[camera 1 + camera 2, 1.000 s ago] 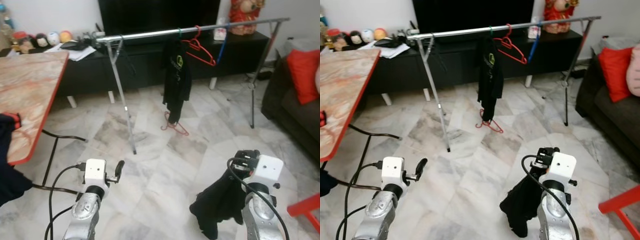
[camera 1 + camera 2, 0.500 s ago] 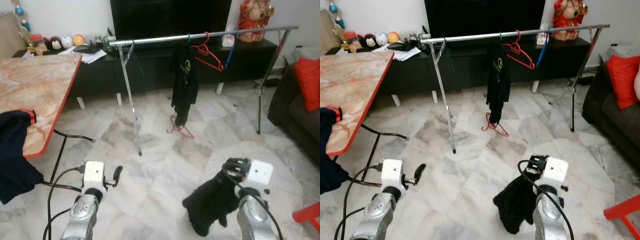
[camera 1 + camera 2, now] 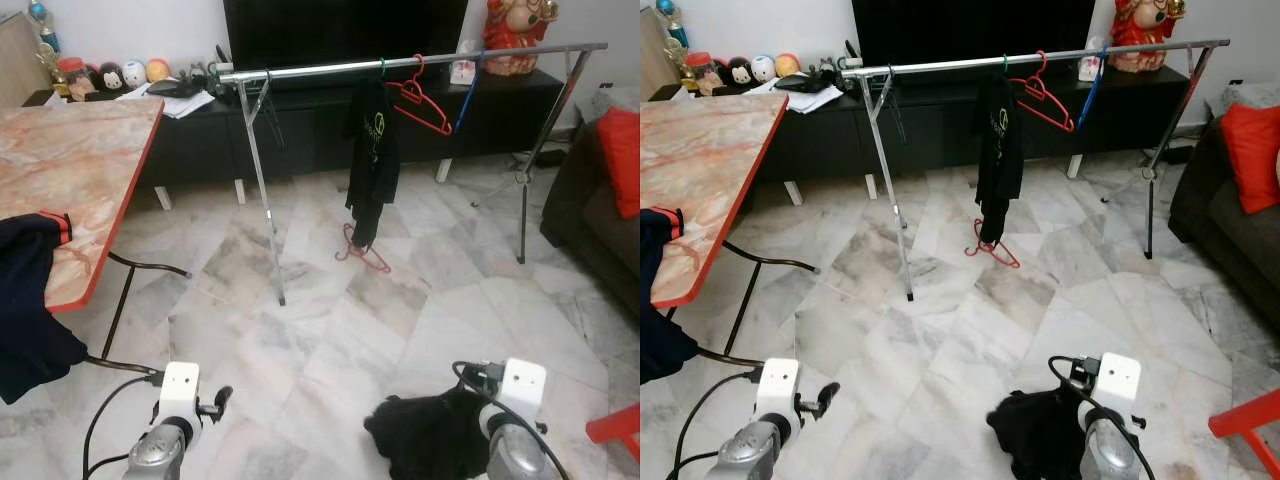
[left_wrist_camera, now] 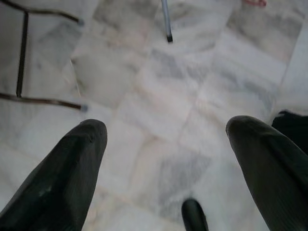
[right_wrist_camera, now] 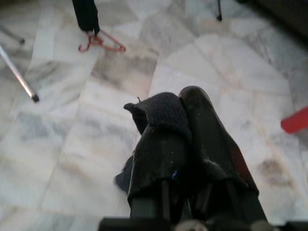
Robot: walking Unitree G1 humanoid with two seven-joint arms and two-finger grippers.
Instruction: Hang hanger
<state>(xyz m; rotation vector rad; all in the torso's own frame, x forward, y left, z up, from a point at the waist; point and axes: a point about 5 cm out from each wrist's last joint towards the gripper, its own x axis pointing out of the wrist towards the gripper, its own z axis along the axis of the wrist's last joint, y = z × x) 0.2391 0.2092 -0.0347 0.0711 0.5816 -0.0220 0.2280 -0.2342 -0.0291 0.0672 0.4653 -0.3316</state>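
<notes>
Hanger (image 3: pixel 417 98), the red one, hangs on your clothes rail (image 3: pixel 400 64) at the far side, just right of a black shirt (image 3: pixel 371 150) on the same rail; a second red hanger (image 3: pixel 362 254) lies on the marble floor (image 3: pixel 330 330) beneath that shirt. Your right gripper (image 5: pixel 180 108), near right, has its fingers pressed together, pinching a black garment (image 3: pixel 430 435). Your left gripper (image 4: pixel 166 130), near left, is spread wide, holding nothing. A table (image 3: pixel 70 170) stands on the left.
</notes>
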